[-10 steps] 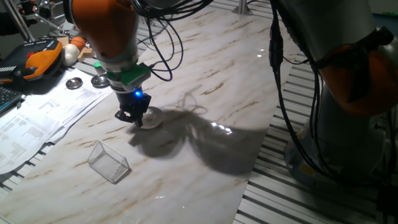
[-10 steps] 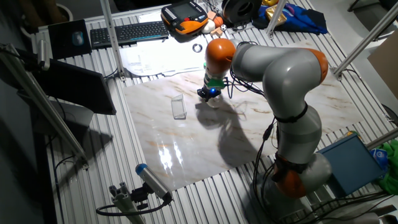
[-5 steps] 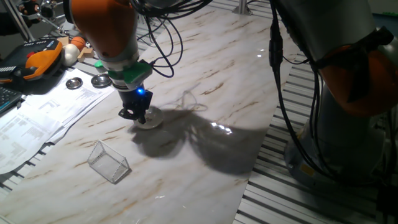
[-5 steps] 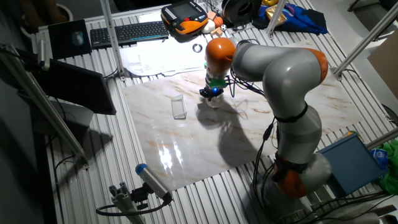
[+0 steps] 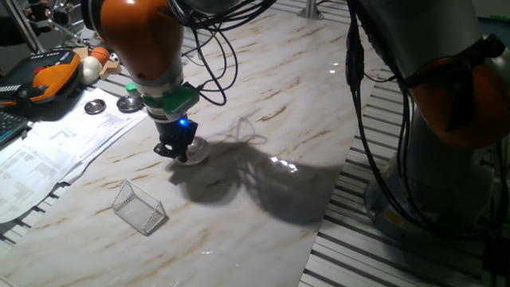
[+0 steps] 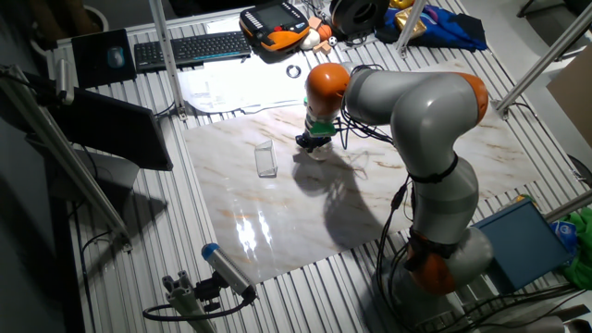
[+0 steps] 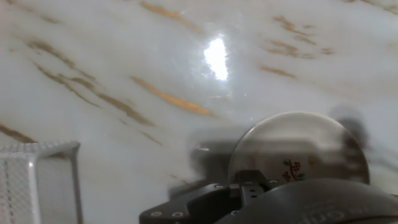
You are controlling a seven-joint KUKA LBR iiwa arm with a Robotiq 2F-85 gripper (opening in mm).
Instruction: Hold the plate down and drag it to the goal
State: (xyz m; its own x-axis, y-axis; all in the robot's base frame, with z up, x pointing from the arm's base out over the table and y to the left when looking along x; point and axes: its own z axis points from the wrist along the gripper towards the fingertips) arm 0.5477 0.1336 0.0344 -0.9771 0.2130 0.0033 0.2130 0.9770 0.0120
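Surface (image 5: 263,88): marble slab, carries everything. Arm (image 6: 416,102) reaches over it; gripper (image 5: 177,153) is down on the near-left edge of the plate (image 5: 194,151), mid-surface. Goal (image 5: 139,206) is a white wire-mesh box, nearer and left of the plate, apart from it with bare marble between.

Step in hand, as judged: press and slide. To do it well, keep steady downward pressure, stay near the plate's centre so the far rim doesn't lift, and drag low and slow in a straight line toward the goal's open side. The slab looks slick, so the plate may skid out from under the tip.

The gripper is fully closed. Hand view shows the plate (image 7: 298,149) blurred, its near part cut off by the gripper housing; the goal (image 7: 37,177) is cropped at the left edge. Actual contact isn't visible.
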